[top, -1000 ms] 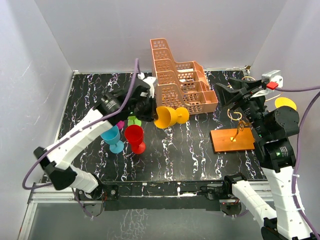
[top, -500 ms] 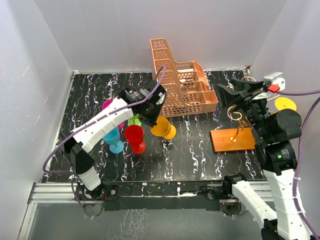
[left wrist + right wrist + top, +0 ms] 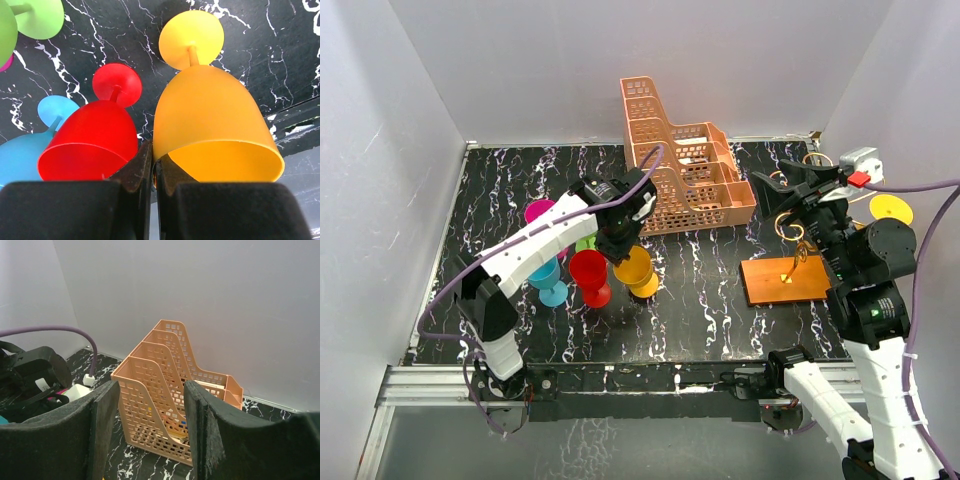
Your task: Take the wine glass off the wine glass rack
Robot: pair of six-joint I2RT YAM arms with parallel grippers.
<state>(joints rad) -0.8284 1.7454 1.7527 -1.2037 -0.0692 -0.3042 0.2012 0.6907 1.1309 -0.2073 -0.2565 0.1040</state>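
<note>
While the left gripper (image 3: 623, 245) pinches the yellow wine glass (image 3: 638, 270) beside a red glass (image 3: 588, 270), the wine glass rack (image 3: 785, 282) sits well apart, near the right gripper (image 3: 768, 195). Left wrist: jaws clamped on the glass rim. Right wrist: jaws apart, empty, peach basket (image 3: 165, 390) beyond.

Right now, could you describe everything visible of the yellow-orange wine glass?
The yellow-orange wine glass looks like smooth plastic: a wide bell-shaped bowl, thin stem, round flat foot. The left gripper is shut on its rim, one finger inside the bowl. Its foot points at the black marbled table, beside a red glass; whether it touches down is unclear.
</note>
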